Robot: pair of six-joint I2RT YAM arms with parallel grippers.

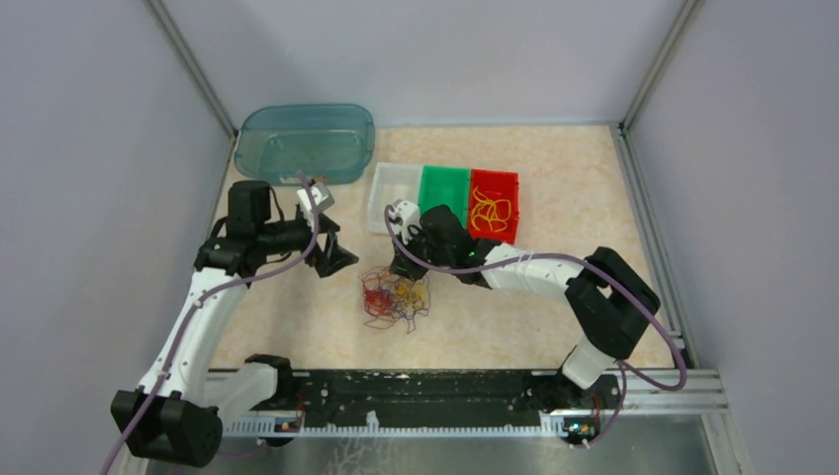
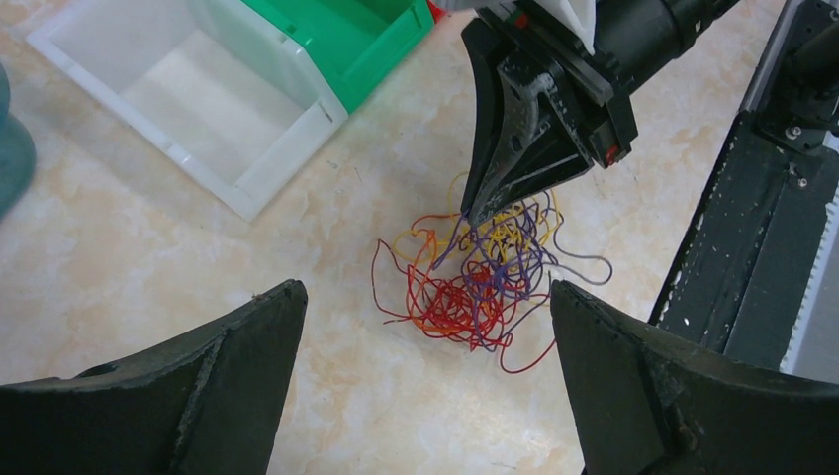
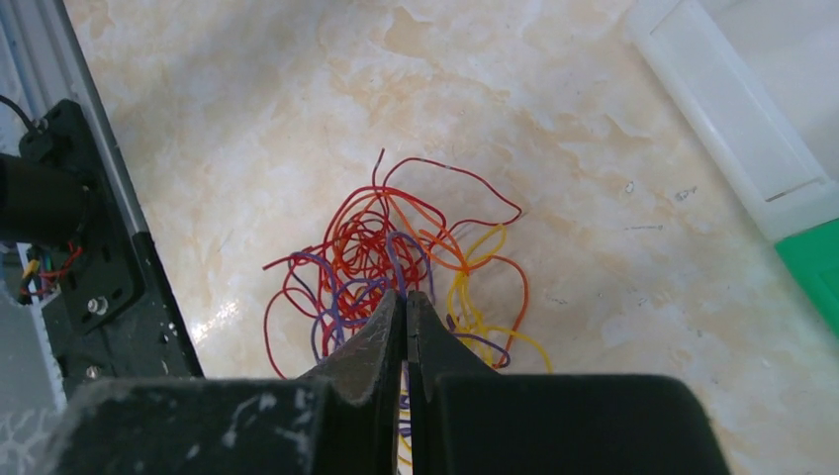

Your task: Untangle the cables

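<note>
- From above: the cables (image 1: 396, 297) lie in one heap on the surface (image 1: 564, 208), directly under the right tool (image 1: 401, 269). The left tool (image 1: 336, 259) hangs just to their left, clear of them. The white bin (image 1: 389, 188) sits just beyond the right tool.
- Left wrist: the left tool (image 2: 425, 297) is spread wide above the heap and grips nothing. Bare surface runs from it to the white bin's near edge.
- Right wrist: the right tool (image 3: 406, 302) is pinched together on a purple strand of the cables. Open surface lies ahead, with the black base rail (image 3: 109, 287) to its left.
</note>
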